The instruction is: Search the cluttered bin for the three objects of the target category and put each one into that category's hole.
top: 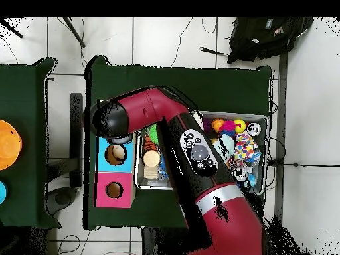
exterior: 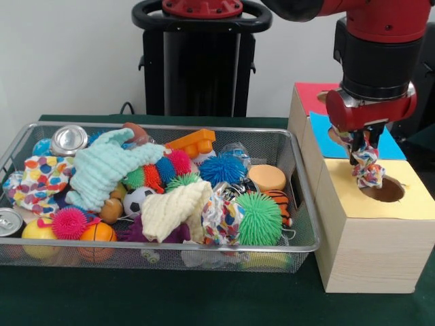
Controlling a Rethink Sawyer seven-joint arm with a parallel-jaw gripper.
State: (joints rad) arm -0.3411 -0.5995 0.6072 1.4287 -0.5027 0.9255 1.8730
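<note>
My gripper [exterior: 363, 144] is shut on a polka-dot cloth [exterior: 368, 168], which hangs just above the left edge of the round hole [exterior: 385, 190] in the yellow-topped wooden box [exterior: 370, 261]. The wire mesh bin [exterior: 170, 250] stands to the left of the box. A second polka-dot cloth [exterior: 41, 182] lies at the bin's left end. A third [exterior: 221, 219] lies near the front rim, beside a green spiky ball. In the overhead view the arm [top: 192, 149] covers the yellow box and the gripper; one dotted cloth [top: 246, 149] shows in the bin [top: 263, 119].
A mint-green cloth [exterior: 105, 166] and a cream cloth [exterior: 173, 210] lie among balls, cans and toys in the bin. The blue-topped box [exterior: 319, 125] and red-topped box [exterior: 309, 95] stand behind the yellow one; their holes show overhead as a blue hole [top: 116, 154] and a red hole [top: 114, 190].
</note>
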